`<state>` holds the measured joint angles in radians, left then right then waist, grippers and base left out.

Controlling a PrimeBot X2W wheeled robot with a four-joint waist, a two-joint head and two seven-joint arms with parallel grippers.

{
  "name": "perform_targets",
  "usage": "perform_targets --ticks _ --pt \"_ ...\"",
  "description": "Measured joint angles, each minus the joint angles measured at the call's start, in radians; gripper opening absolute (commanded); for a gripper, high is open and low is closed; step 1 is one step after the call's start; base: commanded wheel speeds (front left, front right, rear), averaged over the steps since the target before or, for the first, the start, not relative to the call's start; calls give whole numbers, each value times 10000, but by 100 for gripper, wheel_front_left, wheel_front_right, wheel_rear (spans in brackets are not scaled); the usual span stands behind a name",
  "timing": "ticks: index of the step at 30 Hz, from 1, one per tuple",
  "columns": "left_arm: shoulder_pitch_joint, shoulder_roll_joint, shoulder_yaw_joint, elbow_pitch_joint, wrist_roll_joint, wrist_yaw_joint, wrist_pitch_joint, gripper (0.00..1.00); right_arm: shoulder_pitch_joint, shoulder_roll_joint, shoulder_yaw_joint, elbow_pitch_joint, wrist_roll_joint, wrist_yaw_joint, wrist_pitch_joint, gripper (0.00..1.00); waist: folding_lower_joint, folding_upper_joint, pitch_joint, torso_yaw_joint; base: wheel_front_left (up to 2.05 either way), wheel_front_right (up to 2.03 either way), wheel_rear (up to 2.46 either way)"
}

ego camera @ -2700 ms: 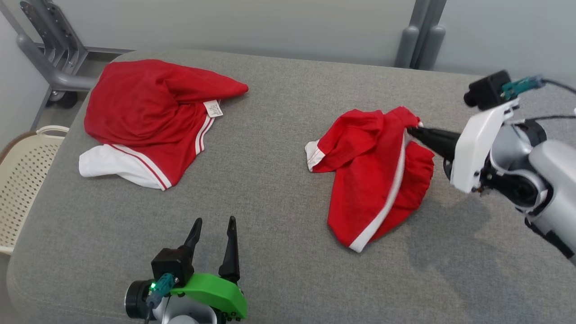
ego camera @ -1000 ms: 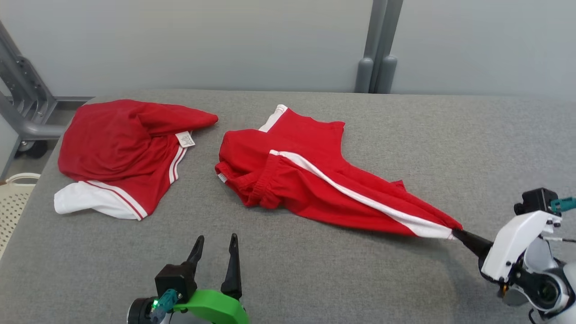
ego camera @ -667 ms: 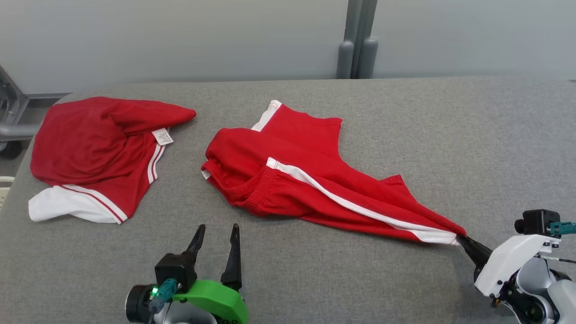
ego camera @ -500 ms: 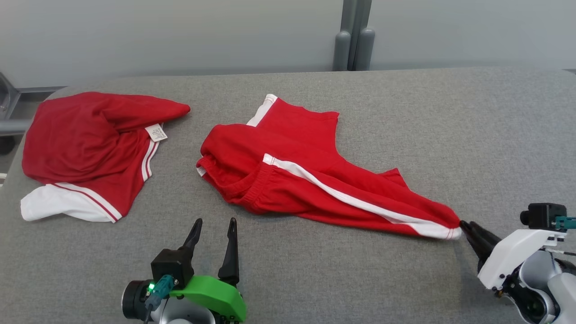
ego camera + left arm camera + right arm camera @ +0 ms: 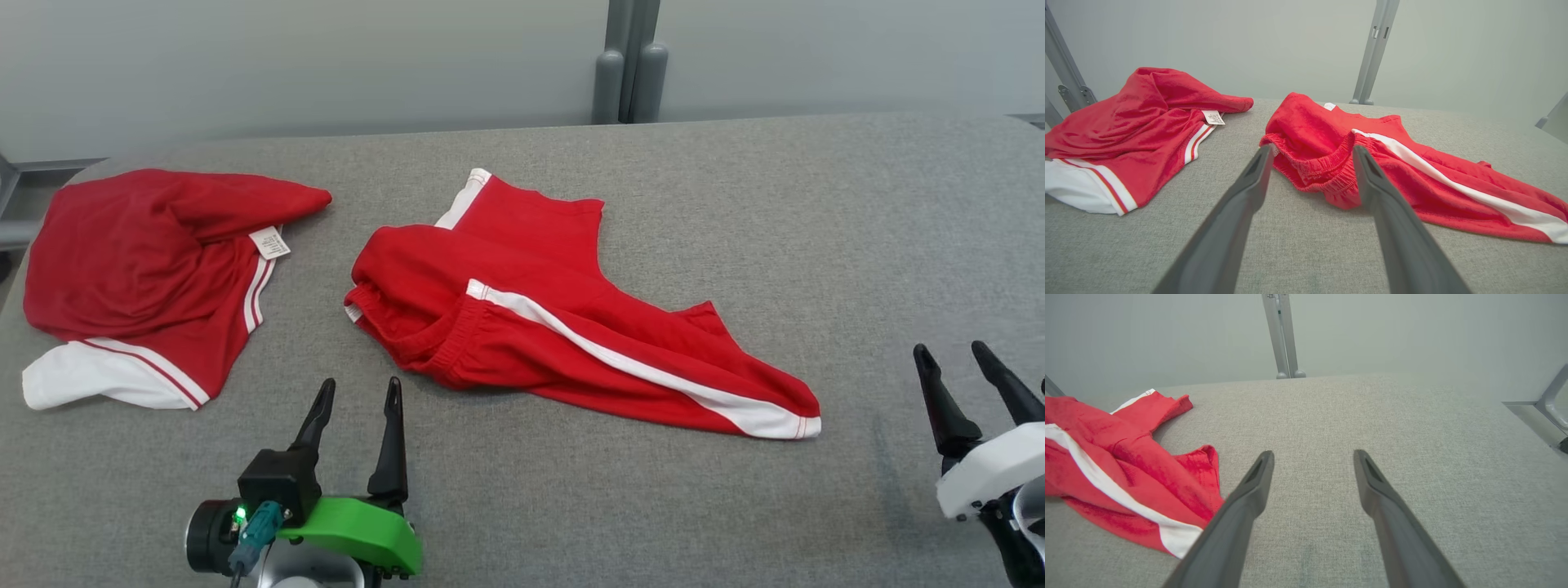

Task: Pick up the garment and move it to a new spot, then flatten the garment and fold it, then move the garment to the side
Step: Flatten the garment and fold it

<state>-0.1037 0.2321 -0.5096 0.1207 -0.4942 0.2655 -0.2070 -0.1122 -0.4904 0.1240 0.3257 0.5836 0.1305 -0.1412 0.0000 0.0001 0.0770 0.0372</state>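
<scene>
Garment (image 5: 563, 327) flat on grey surface (image 5: 816, 245), long axis waistband (image 5: 424, 347) left to hem (image 5: 775, 420) right; both jaws spread, empty.

The garment (image 5: 563, 327) lies mid-table (image 5: 816, 245), running diag. from back-left to front-right. 2nd garment (image 5: 139, 261) lies apart to its left, nr the table's left edge. L gripper (image 5: 359, 392) sits at the front, just before the garment's left end; R gripper (image 5: 951, 351) is front-right, beyond the garment's near corner & apart from it, w/ a post (image 5: 629, 73) behind the table's back edge.
</scene>
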Motion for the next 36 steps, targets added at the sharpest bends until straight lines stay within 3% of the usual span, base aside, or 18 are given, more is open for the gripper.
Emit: perform_targets --ticks 8,18,24,36 --pt "458 236 366 211 56 104 -389 100 960 1383 -1210 -1290 -2351 0 -1145 100 0 0 -357 -324 0 0 0" --pt "965 543 1193 882 23 -96 -533 100 1665 2481 -936 -2288 -4487 2 -1216 100 0 0 -916 -744 0 0 0" --pt "997 407 1653 1122 88 -247 -543 100 1683 2905 -742 -2199 -4993 2 -1216 100 0 0 -983 -541 0 0 0" --pt "1135 -125 2443 1461 696 -986 -554 100 1698 3534 -941 -1908 -5292 2 -1216 100 0 -1 -1031 329 0 0 0"
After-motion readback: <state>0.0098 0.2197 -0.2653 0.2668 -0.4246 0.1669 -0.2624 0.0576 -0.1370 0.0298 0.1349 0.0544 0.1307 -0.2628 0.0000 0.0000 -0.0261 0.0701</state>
